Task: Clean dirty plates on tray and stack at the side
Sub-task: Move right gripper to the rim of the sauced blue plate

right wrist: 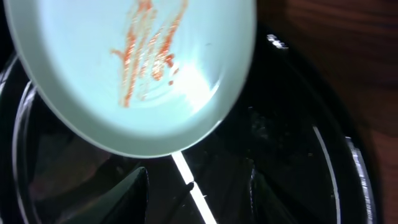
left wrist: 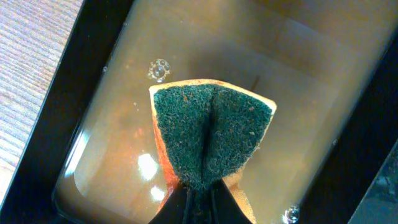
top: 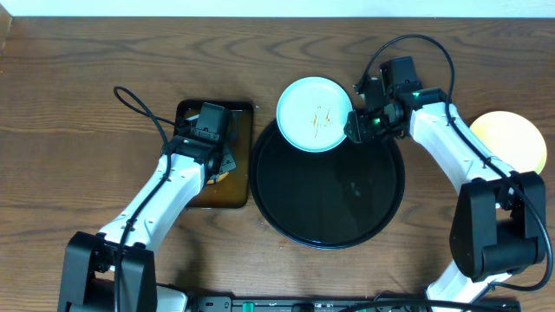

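The mint-blue plate sits at the upper edge of the black tray, its far side overhanging the rim, with orange sauce streaks across its middle. Expect it to be light, rigid and glazed, so slick under the fingers and likely to chip if dropped. Take it by the rim, pinching lip and underside. The face gives no purchase, and the sauce would smear.

Your right gripper is at the plate's right rim in the overhead view. In its own wrist view two dark finger shapes stand apart at the bottom of the frame, below the plate's edge. I cannot tell whether they grip the plate or only flank it, nor whether the plate is lifted or leaning on the tray rim.

Your left gripper is clenched on a green-faced sponge, folding it, over brownish water in the rectangular tray.

A pale yellow plate lies at the right edge, partly covered by the arm. No third plate shows, and anything under the yellow one is hidden.
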### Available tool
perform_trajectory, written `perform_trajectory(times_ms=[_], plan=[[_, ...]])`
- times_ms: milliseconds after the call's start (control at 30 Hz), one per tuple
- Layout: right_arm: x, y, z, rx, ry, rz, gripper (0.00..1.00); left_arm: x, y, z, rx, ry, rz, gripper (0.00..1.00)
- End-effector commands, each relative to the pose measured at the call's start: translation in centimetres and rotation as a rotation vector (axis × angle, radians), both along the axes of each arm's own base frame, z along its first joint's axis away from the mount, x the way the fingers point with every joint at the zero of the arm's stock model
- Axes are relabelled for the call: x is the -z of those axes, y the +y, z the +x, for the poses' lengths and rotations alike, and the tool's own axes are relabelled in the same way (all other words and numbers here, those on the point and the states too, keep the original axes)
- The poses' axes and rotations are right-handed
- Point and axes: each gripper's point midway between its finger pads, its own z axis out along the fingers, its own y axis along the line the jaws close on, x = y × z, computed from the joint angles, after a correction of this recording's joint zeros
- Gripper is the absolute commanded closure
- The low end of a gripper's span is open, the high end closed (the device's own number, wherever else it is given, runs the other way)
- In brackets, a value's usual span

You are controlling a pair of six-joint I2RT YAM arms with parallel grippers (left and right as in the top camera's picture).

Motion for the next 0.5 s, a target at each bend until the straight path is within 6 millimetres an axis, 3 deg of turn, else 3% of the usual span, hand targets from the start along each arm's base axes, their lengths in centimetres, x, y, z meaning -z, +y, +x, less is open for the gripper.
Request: perform_trajectory(times_ms=[0,233,367,467], plan=[[-0.4,-0.2,0.9,0.049,-0.032,-0.019,0.5,0.0,0.3,-0.1,0.0,0.002,0.008,0.92],[-3.1,0.3,6.2,0.032,-0.294,-0.009,0.55,0.0,0.3,-0.2,0.0,0.005,0.009,0.92],[-4.2,0.8,7.8,-0.032,-0.398,-0.015,0.48,0.0,0.3,-0.2,0.0,0.006,0.009,0.92],[-4.8,2.0,7.6,-0.137,-0.426,0.008,0.47,0.0,0.3,-0.2,0.0,0.006,0.009,0.92]])
